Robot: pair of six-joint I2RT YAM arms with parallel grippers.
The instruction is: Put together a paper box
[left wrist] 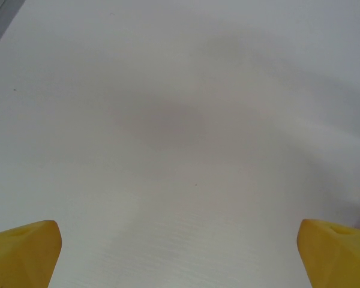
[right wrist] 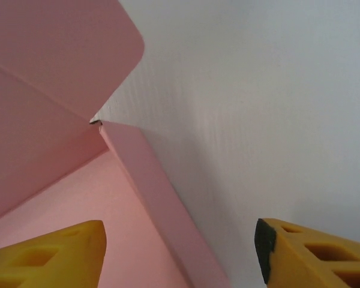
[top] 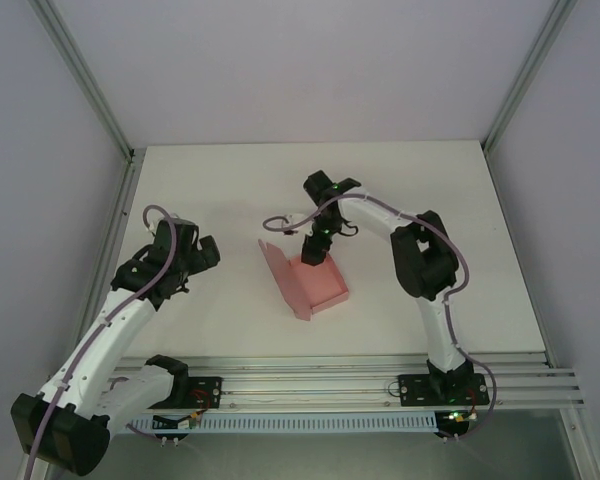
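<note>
The half-folded pink paper box (top: 315, 287) lies mid-bench (top: 210, 180); the right hand (right wrist: 180, 234), parted astride its 1 raised side wall (right wrist: 147, 180), should pinch squarely near the corner, while the left hand (left wrist: 180, 252) hangs released over the bench's left part.

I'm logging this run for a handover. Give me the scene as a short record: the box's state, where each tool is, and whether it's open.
box: pale pink paper box, partly folded, top open, mid-table
flap: raised flap stands along the box's left side
right tool: right tool open, astride one side wall; one finger over the box floor, the other over the table
left tool: left tool open, over bare table, apart from the box
held: nothing gripped by either tool
</note>
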